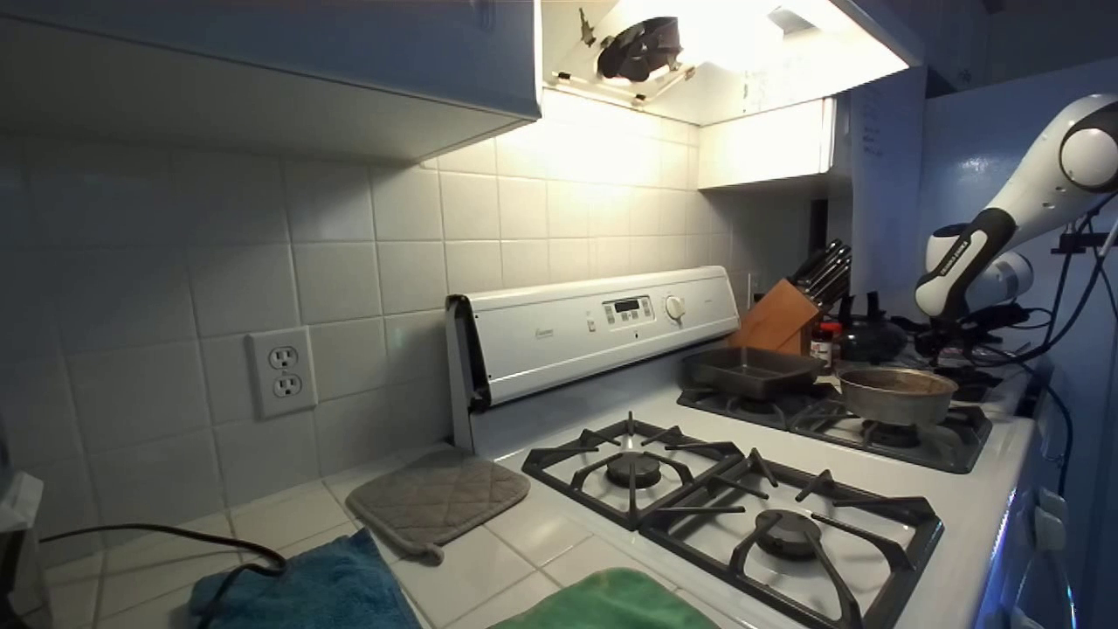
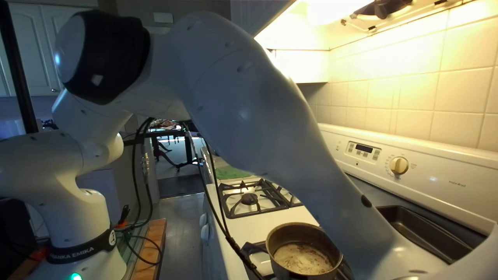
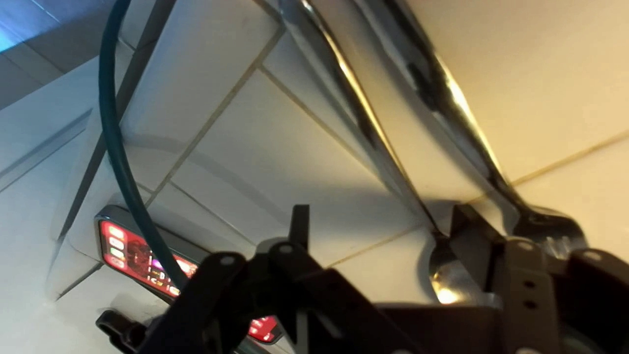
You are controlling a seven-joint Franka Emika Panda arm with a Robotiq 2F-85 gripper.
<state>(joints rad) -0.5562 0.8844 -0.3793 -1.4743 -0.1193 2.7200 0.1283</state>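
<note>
Currently gripper [image 3: 383, 219] spread, tile [image 3: 344, 238] btwn fingers [image 3: 299, 223], utensil [image 3: 366, 123] & fork [image 3: 457, 118] nr one, counter edge [image 3: 167, 98] by phone [image 3: 130, 253]

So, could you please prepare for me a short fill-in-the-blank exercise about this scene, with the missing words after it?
1. In the wrist view, the gripper is ___, with a gap between its jaws.
2. In the same view, ___ long metal utensils lie on the tiled counter.
3. The lit phone shows mostly the colour ___.
4. In an exterior view, the knives in the wooden block have ___ handles.

Missing words: open; two; red; black.
</note>
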